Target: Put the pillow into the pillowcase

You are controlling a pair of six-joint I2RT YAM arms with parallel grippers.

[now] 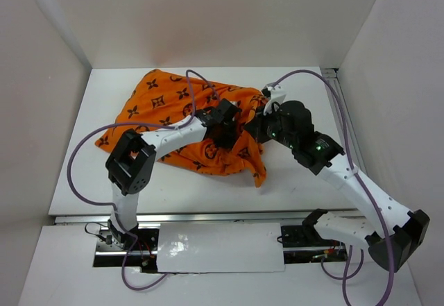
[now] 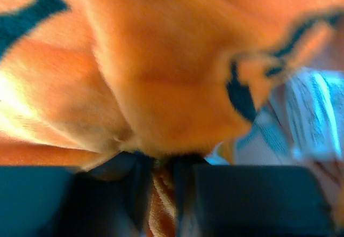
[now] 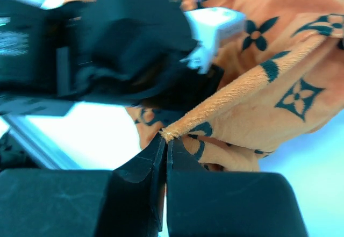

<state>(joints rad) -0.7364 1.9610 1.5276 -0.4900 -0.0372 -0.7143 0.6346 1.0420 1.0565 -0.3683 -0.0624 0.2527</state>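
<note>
White table (image 1: pixel 208 189), white walls (image 1: pixel 208 14), left jaws opening at and right jaws clamped on orange pillowcase (image 1: pixel 161 101)

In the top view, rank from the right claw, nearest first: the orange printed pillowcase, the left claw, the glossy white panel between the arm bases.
1. Orange printed fabric pillowcase: pinched in the right claw.
2. Left claw: just beside, leftward.
3. Glossy white rectangular panel: near edge.

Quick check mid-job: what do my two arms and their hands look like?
The left arm and right arm have white links, black joints and looping purple cables. The left hand and right hand are black, blocky-fingered. Green lights glow on the right arm.
</note>
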